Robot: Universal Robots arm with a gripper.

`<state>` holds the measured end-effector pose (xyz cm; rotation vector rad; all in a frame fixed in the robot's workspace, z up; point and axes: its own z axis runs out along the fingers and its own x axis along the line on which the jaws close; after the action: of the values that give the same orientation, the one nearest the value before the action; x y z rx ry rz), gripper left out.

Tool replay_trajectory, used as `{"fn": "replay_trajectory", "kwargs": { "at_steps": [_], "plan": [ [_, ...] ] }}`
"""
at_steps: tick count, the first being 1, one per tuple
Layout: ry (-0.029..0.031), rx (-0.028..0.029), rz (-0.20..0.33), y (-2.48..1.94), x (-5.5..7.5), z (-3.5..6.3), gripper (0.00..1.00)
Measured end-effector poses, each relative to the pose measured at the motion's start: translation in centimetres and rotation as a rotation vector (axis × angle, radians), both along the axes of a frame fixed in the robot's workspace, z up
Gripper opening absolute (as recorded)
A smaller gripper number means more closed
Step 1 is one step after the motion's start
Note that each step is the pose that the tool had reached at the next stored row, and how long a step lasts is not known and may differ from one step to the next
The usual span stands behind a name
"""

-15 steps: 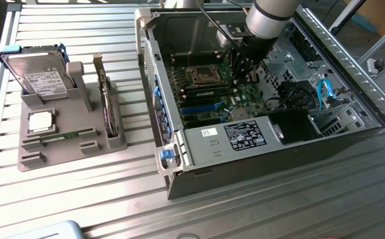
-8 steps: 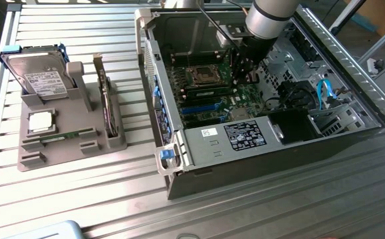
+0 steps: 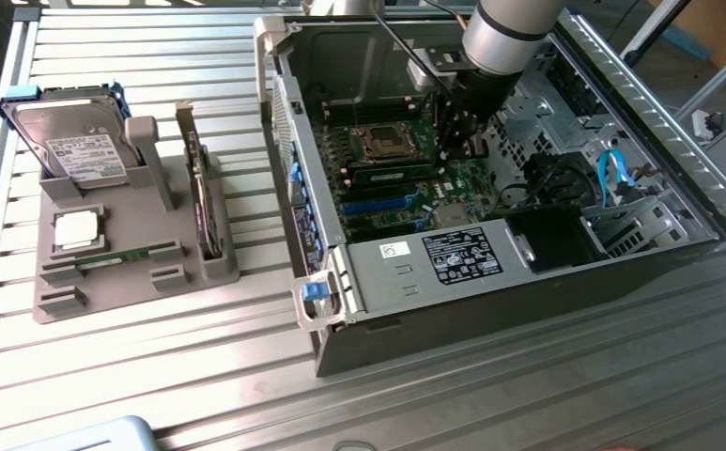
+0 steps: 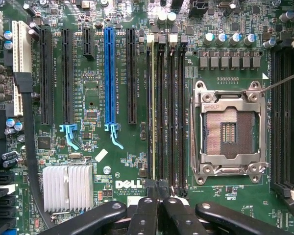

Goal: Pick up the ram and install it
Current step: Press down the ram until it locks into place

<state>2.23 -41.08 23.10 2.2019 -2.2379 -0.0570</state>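
Ram [image 3: 131, 254]: thin green stick, set edgewise in a memory slot inside the open computer case, right at the gripper's fingertips. On the grey holder on the counter: silver hard drive [image 3: 74, 146] at 12 o'clock of another ram stick, upright expansion card [image 3: 194, 188] at 2 o'clock, and a square chip [image 3: 77, 230] just beside that stick. Open computer case [image 3: 526, 277] at 3 o'clock. Gripper [image 4: 160, 199]: inside the case, fingers closed together, nothing seen held, over the memory slots [image 4: 169, 112] beside the processor socket [image 4: 229, 127].

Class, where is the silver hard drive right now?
On the exterior view's left, the hard drive stands in the gray holder, outside the open computer case.
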Motion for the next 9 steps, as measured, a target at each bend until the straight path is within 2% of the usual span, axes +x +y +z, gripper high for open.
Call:
{"fn": "replay_trajectory", "kwargs": {
  "at_steps": [6, 9],
  "plan": [
    [-0.0001, 0.0003, 0.000, 0.00, 0.00, -0.01, 0.11],
    [-0.0001, 0.0001, 0.000, 0.00, 0.00, 0.34, 0.11]
  ]
}}
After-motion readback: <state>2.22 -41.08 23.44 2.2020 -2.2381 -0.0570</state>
